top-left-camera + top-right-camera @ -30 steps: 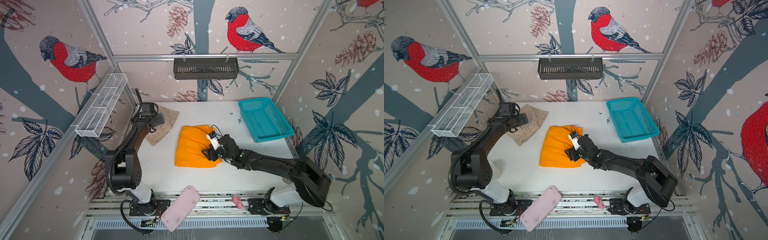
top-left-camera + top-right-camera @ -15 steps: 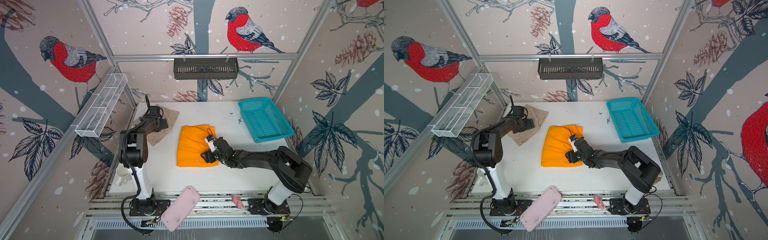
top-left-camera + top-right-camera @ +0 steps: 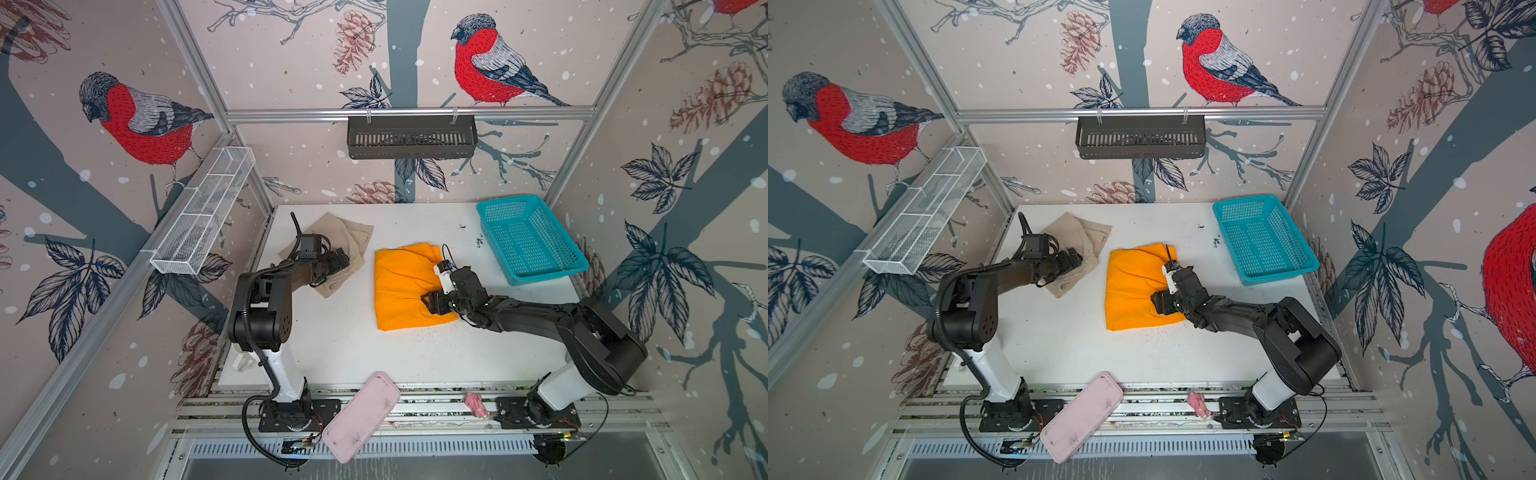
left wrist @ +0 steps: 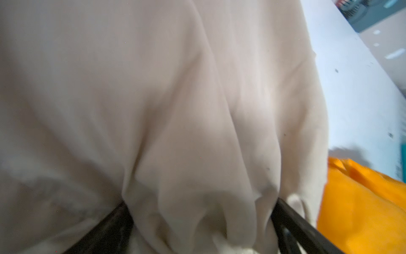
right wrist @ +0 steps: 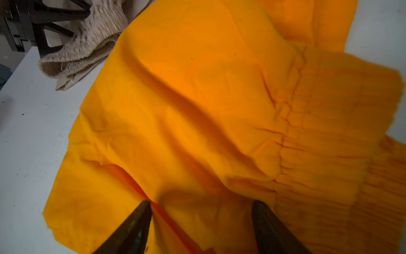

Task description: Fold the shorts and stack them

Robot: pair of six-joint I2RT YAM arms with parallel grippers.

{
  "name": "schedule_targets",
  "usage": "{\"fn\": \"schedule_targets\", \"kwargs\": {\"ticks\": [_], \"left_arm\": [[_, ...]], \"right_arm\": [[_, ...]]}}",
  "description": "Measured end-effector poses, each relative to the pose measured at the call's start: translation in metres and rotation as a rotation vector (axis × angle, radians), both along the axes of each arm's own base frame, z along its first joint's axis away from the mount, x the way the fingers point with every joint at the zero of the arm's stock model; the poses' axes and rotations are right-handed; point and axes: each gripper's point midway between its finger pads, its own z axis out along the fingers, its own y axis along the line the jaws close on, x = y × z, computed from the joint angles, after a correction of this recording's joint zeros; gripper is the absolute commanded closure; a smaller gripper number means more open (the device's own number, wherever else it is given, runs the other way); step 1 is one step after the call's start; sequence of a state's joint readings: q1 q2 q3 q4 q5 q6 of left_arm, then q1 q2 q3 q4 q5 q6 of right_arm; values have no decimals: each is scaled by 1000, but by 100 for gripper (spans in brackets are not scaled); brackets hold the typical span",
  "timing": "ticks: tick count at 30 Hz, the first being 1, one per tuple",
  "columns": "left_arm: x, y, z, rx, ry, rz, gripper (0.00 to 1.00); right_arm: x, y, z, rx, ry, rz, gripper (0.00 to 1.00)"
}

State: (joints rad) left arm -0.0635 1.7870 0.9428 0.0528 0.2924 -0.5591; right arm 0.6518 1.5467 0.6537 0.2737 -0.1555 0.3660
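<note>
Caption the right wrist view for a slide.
Open right gripper at the orange shorts, beige shorts beyond on the white table.

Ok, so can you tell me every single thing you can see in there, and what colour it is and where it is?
orange shorts: one, orange, middle of the table
beige shorts: one, beige, far left of the table
basket: one, teal, far right of the table, nothing in it
table: one, white, under it all
wire rack: one, white, on the left wall
black rack: one, black, on the back wall
tray: one, pink, on the front rails
lump: one, pink, small, on the front rails by the right arm's base
left hand: one, black, open, on the beige shorts
right hand: one, black, open, on the orange shorts
</note>
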Motion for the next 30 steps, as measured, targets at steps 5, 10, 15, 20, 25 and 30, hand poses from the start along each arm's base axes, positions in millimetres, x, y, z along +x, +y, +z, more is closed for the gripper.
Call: {"fn": "schedule_targets", "kwargs": {"ticks": [5,10,15,20,25,30], "left_arm": [[-37,-50,8,-164,24,-20,3],[-53,-78,39,-210,-7,-4,3],[-30,-85,104,-152,-129,5,3],[-39,-96,120,-95,-153,-54,3],[-61,-133,84,-42,-70,-223,3],[-76,-155,56,-36,-8,-327,3]], "right_arm": [[3,-13,22,38,-8,-9,22],[19,-48,39,32,-28,-92,17],[31,-88,39,8,-10,-176,12],[38,-109,26,-5,39,-210,9],[36,-110,7,22,102,-189,5],[38,-103,-14,26,154,-157,3]]}}
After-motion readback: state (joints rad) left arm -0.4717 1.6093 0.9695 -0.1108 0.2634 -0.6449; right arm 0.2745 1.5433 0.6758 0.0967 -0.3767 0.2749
